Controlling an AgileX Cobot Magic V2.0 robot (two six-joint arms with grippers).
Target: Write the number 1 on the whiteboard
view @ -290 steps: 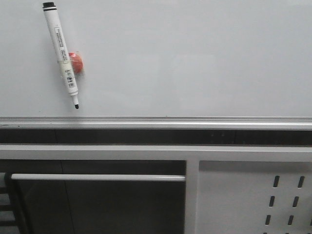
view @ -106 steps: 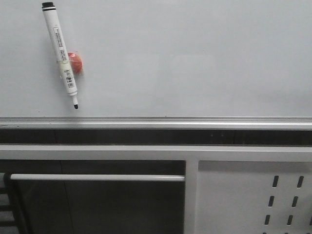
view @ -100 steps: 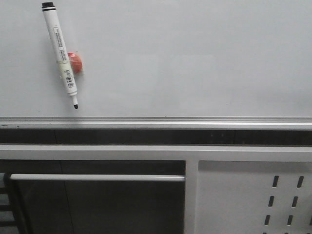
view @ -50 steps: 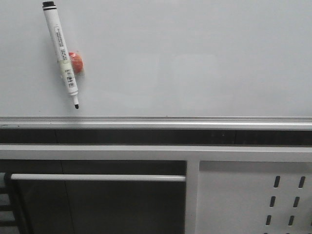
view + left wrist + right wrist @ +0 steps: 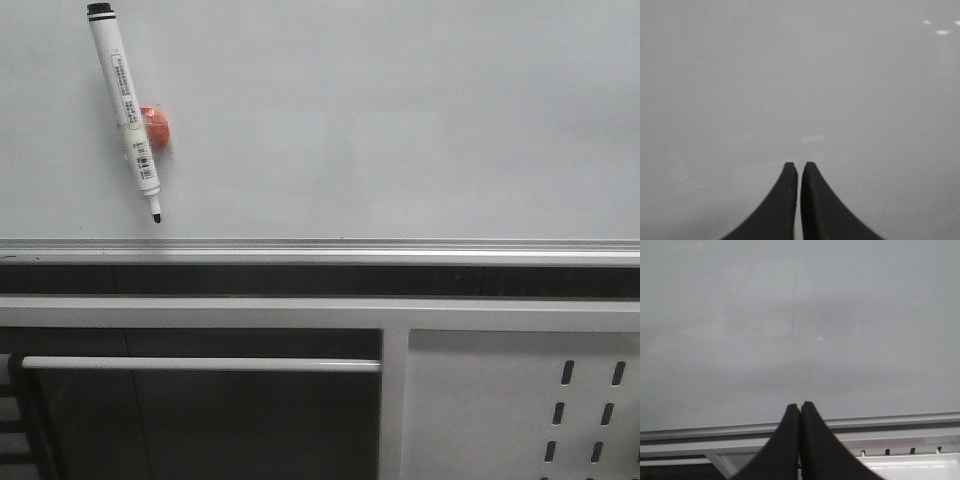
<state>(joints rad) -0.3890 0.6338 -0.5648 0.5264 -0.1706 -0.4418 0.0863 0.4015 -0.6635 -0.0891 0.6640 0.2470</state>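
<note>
Front view, for you at the controls: the whiteboard [image 5: 400, 120] filled the upper half, edged below by its silver rail [image 5: 320, 248]. A white marker pen [image 5: 126, 105] hung tilted near the board's top left corner, black cap end up, black tip down and just above the rail. A small red-orange magnet [image 5: 155, 126] sat touching the pen's right side. No stroke of the number 1 could be made out anywhere on the board. Below the rail ran a dark slot, then a white frame with a horizontal bar [image 5: 200, 365] at lower left and a perforated panel [image 5: 520, 410] at lower right.

Left wrist view: the left gripper [image 5: 799, 172] had its black fingers pressed almost together, a hairline gap only, nothing between them, facing bare board surface.

Right wrist view: the right gripper [image 5: 800, 410] was closed tip to tip, holding nothing, pointed at the board near its lower edge, rail visible beneath.
</note>
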